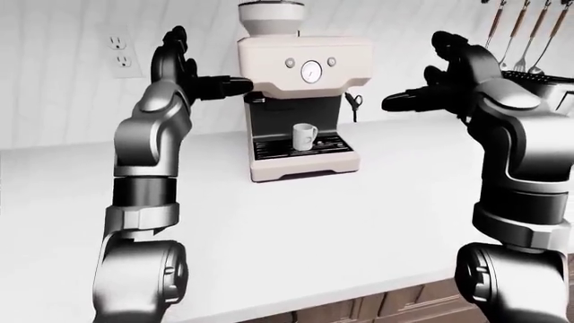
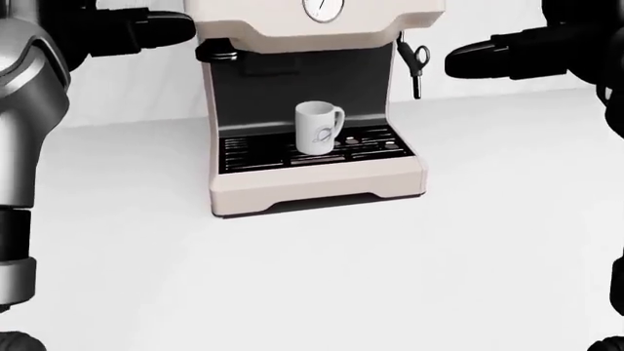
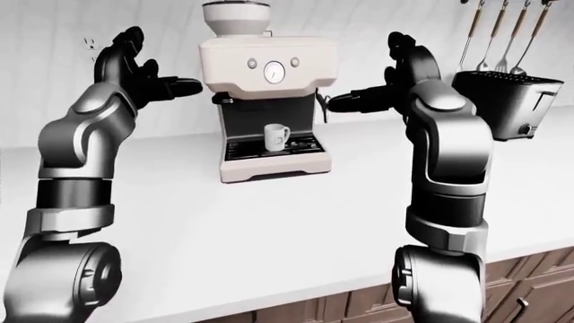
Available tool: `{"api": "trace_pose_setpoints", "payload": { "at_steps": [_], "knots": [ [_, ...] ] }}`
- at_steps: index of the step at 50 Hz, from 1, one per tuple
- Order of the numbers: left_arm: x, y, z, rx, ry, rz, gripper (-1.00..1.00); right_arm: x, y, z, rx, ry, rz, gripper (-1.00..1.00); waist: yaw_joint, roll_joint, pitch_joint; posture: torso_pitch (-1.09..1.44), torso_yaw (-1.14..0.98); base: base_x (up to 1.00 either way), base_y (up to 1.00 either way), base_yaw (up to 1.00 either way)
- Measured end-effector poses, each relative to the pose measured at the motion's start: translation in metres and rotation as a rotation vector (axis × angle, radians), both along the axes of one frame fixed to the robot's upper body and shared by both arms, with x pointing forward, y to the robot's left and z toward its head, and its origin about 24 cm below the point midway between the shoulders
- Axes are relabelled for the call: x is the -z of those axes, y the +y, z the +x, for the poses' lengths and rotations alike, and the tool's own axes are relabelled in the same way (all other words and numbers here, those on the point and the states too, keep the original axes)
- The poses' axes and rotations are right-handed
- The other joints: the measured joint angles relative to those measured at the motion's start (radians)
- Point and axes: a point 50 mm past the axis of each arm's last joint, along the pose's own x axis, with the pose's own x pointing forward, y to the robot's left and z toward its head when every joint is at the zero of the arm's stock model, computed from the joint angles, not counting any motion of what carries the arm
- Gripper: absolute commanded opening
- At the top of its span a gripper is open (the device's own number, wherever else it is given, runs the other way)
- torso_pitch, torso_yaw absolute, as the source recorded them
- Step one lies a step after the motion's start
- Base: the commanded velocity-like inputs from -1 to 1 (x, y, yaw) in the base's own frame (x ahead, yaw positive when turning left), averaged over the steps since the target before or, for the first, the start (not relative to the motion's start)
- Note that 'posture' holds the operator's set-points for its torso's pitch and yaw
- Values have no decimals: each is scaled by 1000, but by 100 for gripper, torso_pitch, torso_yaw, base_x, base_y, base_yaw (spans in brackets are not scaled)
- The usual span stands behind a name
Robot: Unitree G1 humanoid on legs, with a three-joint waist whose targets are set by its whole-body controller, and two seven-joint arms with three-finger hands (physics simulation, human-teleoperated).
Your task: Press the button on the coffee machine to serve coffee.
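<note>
1. Approach step: coffee machine [image 1: 303, 108] is sitting upright on tabletop [image 1: 359, 215], mug [image 1: 305, 136] on its tray.
2. Left hand [image 1: 184, 70] and right hand [image 1: 449, 81] are hovering beside it, fingers spread, touching nothing.
3. Next move is probably calling for one fingertip reaching a front-panel button [image 1: 331, 62].

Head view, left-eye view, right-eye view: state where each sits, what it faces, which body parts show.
Head view: on the head, tilted down at the coffee machine and mug; hands at the top corners.
Left-eye view: on the head, tilted down at the counter; both arms, left hand, utensils.
Right-eye view: the same, offset; right hand, toaster.
The eye views share nearly everything.
</note>
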Motion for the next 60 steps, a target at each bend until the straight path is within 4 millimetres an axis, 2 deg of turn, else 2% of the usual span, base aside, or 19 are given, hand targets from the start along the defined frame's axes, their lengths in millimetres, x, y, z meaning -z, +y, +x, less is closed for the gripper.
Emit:
{"api": "trace_pose_setpoints", "payload": {
  "at_steps": [6, 12, 26, 39, 51, 60],
  "knots": [
    [0, -1, 1, 6, 14, -5, 100, -1, 0, 2, 0, 9, 1, 100, -2, -1, -14, -54, 0, 0, 0, 0],
    [-4, -1, 0, 7, -10, -8, 100, 1, 1, 4, -4, -1, 2, 100, -2, -3, -40, -57, 0, 0, 0, 0],
    [-3, -8, 1, 40, -13, -3, 100, 2, 2, 8, -4, -3, 4, 100, -2, -5, -75, -64, 0, 0, 0, 0],
    [-16, -29, -15, 159, -36, -29, 100, 1, 2, 13, -6, 3, 2, 100, -3, -1, -77, -64, 0, 0, 0, 0],
    [-17, -59, -36, 309, 14, -98, 100, 3, 5, 18, -9, -1, 8, 100, -1, 0, -74, -64, 0, 0, 0, 0],
    [-14, -73, -49, 369, 36, -111, 100, 7, 4, 19, -8, 4, 14, 100, 1, -2, -74, -64, 0, 0, 0, 0]
  ]
}}
